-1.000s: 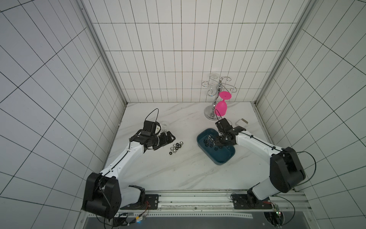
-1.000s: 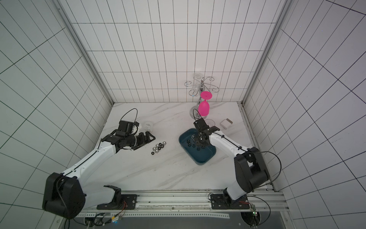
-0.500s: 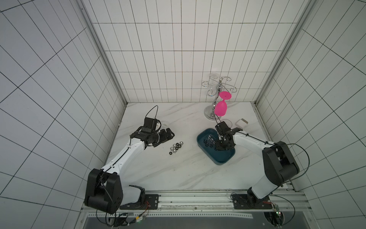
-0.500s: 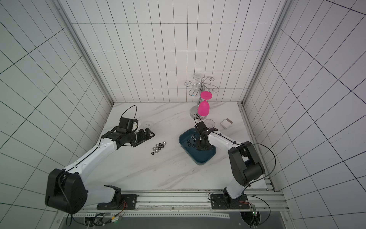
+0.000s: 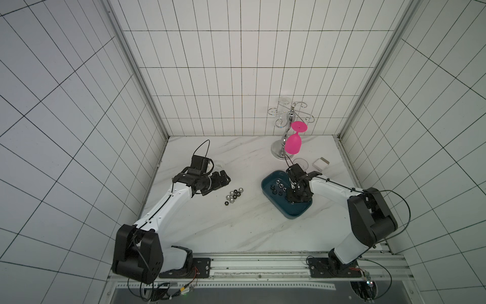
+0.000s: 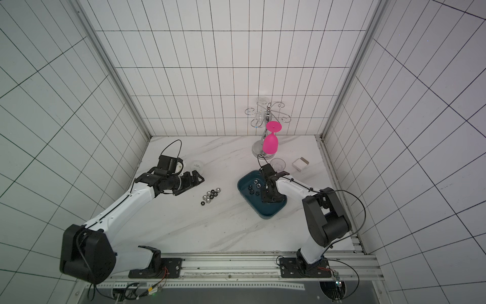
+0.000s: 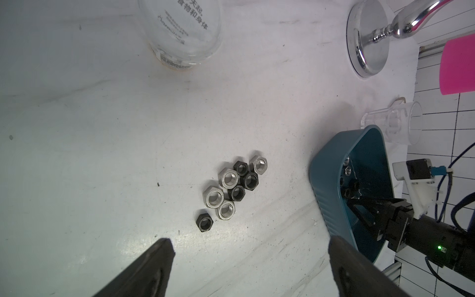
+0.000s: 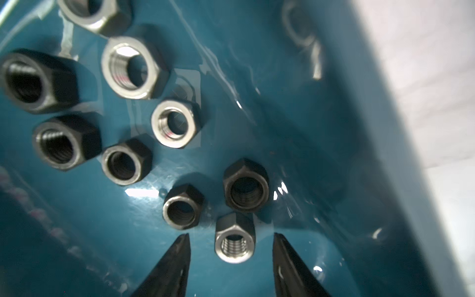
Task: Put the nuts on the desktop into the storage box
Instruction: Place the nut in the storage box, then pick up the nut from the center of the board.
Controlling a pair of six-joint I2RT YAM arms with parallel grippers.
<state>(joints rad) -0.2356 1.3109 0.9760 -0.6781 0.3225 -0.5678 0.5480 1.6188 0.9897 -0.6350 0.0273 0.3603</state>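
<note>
Desktop point(image 5: 236, 231): storage box point(image 5: 292, 214) holds nuts point(image 8: 174, 123); right jaws parted inside, left jaws wide

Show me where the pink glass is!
In a top view, the pink glass hangs upside down on the silver rack at the back right of the desktop, behind the storage box.

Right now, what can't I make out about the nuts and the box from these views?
Both top views: the right arm covers part of the storage box floor, so the nuts inside cannot be fully counted.
Left wrist view: the box's wall hides most of them.
Right wrist view: the top edge cuts off one nut.
Top views: desktop nuts are too small to count surely.
</note>
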